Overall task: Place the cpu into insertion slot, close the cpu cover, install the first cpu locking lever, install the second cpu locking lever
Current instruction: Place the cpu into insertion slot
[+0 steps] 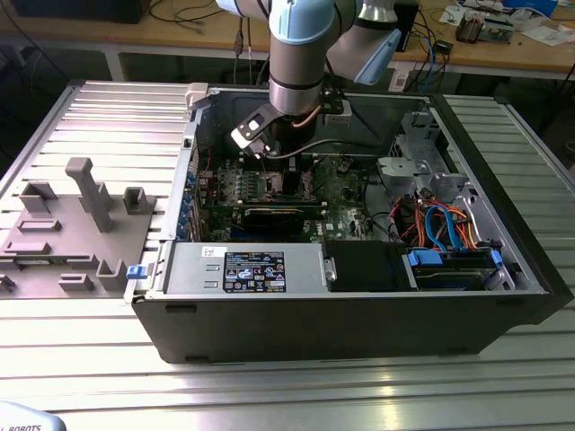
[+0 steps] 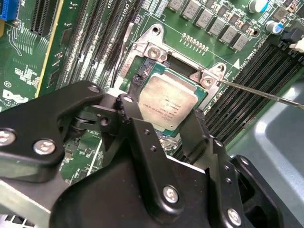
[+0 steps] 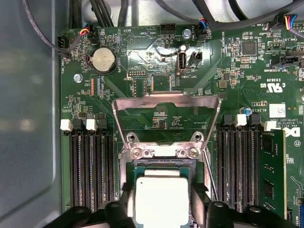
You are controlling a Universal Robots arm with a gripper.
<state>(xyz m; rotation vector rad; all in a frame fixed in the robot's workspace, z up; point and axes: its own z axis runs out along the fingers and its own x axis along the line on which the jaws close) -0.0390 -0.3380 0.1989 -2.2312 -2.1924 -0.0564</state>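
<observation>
cpu (image 2: 168, 102) sits between the fingers of the pincer (image 2: 164, 118), directly over the insertion slot (image 3: 161, 167). The black fingers (image 2: 129, 111) bear on two opposite edges, so the pincer is pinching the chip by its sides, dull metal top up. Can't tell from either wrist view whether it's fully seated or hovering just above the socket. cpu cover (image 3: 166, 99) is swung up and open, its window frame standing clear of the slot and hinged at one side of it. A thin locking lever (image 2: 259, 90) sticks out sideways and looks unlatched. Memory slots (image 3: 90, 166) flank the socket on both sides, close to the fingers. In the exterior view the arm (image 1: 296, 54) reaches straight down into the open computer case (image 1: 359, 305) on the ribbed worktop (image 1: 90, 108). Handling, my read: the chip is light, thin and fully rigid, no give, so grip force wants to be low. The metal lid looks smooth and likely slippery. The side edges are the only sane place to hold it, gripped symmetrically so it stays level. The fragile part is underneath and in the socket: contacts probably bend if it lands tilted or gets dragged. No pressing on top; aligned, it should drop in under its own weight.
</observation>
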